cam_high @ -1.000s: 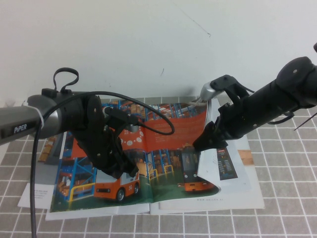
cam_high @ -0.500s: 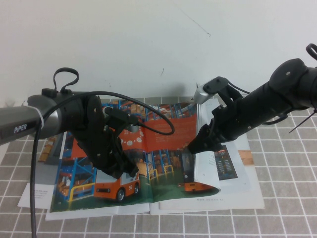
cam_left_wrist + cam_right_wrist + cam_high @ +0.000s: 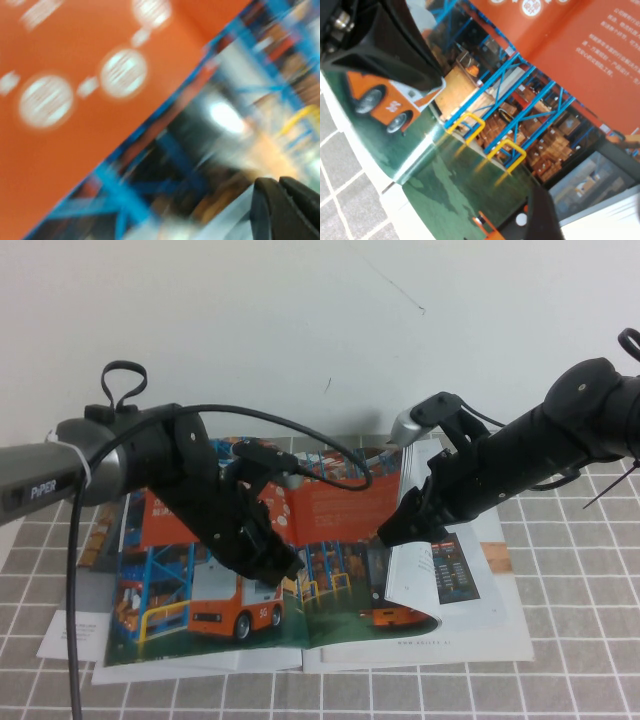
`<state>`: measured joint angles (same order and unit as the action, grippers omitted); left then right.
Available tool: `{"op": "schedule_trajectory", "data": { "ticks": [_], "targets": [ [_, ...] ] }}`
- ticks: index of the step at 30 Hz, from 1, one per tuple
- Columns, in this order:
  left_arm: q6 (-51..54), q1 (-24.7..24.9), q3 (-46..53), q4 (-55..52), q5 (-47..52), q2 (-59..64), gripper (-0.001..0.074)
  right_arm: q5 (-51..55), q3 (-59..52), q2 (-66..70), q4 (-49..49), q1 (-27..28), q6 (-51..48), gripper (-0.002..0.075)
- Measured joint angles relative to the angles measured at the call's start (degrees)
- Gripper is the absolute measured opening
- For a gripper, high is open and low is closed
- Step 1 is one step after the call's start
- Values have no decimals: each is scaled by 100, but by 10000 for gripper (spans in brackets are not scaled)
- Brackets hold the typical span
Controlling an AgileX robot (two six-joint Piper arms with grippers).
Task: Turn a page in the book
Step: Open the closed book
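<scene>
"PiPER" reads on the left arm; left gripper [image 3: 283,565], jaws closed and empty, sits over the book [image 3: 200,635] left of its spine. Right gripper [image 3: 392,533], jaws spread wide, lifts the page [image 3: 412,580] curling right of the spine.

The high camera is looking down from the robot's own side at a tiled table [image 3: 570,540], taking in both arms and the whole open book [image 3: 310,560]. The left wrist camera is sitting very close over the book's orange panel, too blurred to say more, perhaps nearly touching. The right wrist camera is looking from slightly farther at the same blue-rack spread.
</scene>
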<state>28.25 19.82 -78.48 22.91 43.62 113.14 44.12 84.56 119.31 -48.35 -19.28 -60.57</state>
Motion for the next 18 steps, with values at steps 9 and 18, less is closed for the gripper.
{"op": "schedule_trajectory", "data": {
  "ticks": [9, 18],
  "targets": [
    [876, 0, -573, 2048, 773, 25, -4, -34, 0, 0, 0, 0, 37, 407],
    [906, 0, -601, 1970, 836, 34, -4, -63, 0, 0, -95, 0, 109, 408]
  ]
}}
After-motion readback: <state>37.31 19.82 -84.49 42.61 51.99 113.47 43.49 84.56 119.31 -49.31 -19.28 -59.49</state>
